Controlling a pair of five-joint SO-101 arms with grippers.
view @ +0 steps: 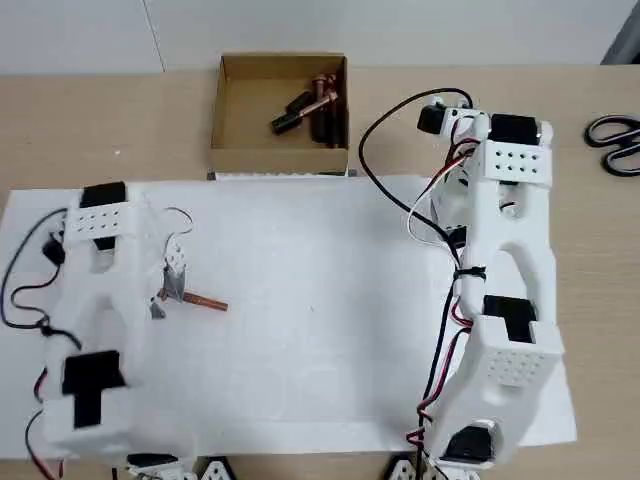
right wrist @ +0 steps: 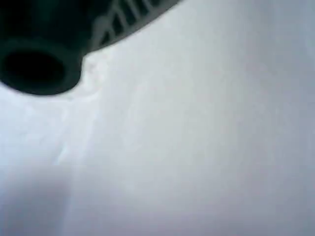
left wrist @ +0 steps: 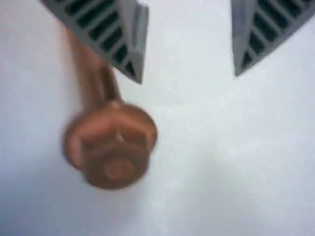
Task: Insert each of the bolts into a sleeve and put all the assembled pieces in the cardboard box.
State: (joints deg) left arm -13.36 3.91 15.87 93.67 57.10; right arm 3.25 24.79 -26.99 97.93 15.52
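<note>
Left arm (view: 95,300), white, stands at the left of the bench (view: 100,120) over the left edge of a white sheet (view: 320,340). Left claw (view: 172,285) hangs low over the sheet, released, its two grey ribbed fingers (left wrist: 106,34) spread wide with bare sheet between them. Bolt (view: 205,301), copper-coloured with a flanged hex head, lies flat on the sheet just right of the left claw. In the left wrist view the bolt's shank runs under one finger and its head (left wrist: 110,147) lies clear of both, so nothing is grasped. Cardboard box (view: 280,158), open-topped, sits on the bench at the far edge of the sheet, a little left of centre. It holds assembled pieces (view: 310,105), copper bolts in black sleeves, heaped toward its right side. Black cable (view: 375,150) loops from the right arm toward the box's right corner. Right arm (view: 510,250), white, stands at the right of the sheet, folded over itself. Right claw (right wrist: 129,18): whether clenched or released, I cannot tell. Sleeve (right wrist: 37,69), a black tube with its open end toward the camera, sits tight against the right claw, just above the sheet. Scissors (view: 612,143), black-handled, lie on the bare bench at the far right, well apart from the sheet.
</note>
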